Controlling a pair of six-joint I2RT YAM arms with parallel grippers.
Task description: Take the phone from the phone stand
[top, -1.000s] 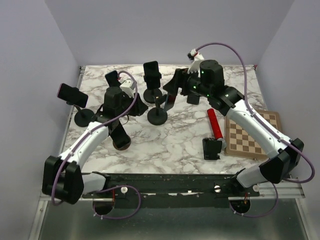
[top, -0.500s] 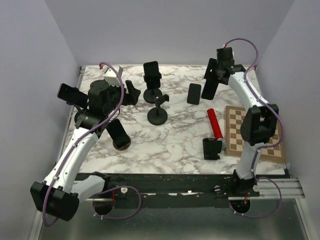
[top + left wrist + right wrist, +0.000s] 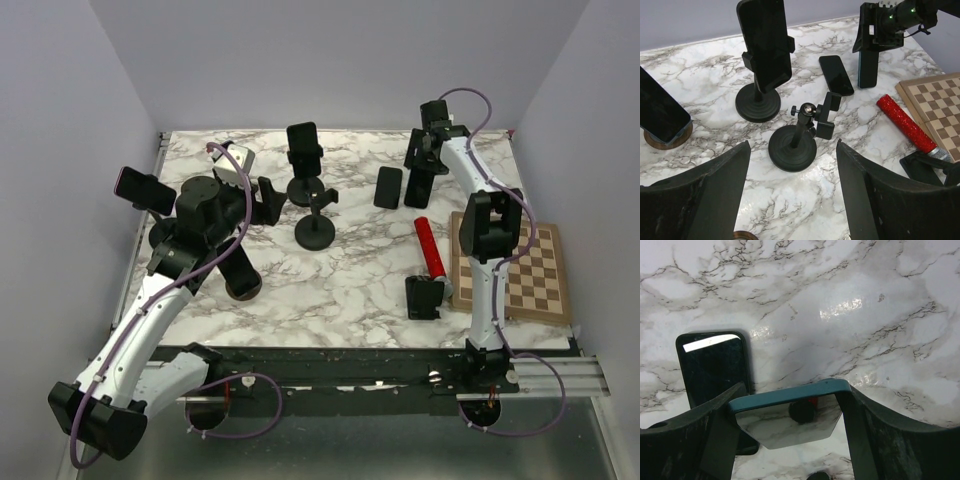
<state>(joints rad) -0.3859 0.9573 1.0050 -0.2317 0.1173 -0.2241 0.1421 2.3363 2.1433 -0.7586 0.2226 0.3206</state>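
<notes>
Holding the phone (image 3: 420, 178) pinched between its fingers, the right gripper (image 3: 421, 160) sat in the upper right of the overhead view, well away from the middle of the frame where it had been a second earlier. Half a second before, it had already reached that corner. Since then it had dropped slightly, bringing the phone's lower end close to the marble surface (image 3: 340, 290). Whether the phone touched the surface could not be told. The phone stand (image 3: 315, 224) at the centre of the frame stood bare, its small clamp head tilted and holding nothing. On that showing the removal itself looked done, with only setting the phone down and letting go seemingly left.

The phone was a slim slab with a teal edge and a dark, glossy face, held upright on end. In the right wrist view its glass mirrored the marble. It hung just to the right of a second phone (image 3: 388, 187), dark and lying flat on the surface.

The left gripper (image 3: 268, 200), left of centre, was spread wide and empty, facing the bare stand. It had shifted only a little over the last half second. A third phone (image 3: 303, 145) sat clamped on a taller stand (image 3: 304, 190) above centre.
</notes>
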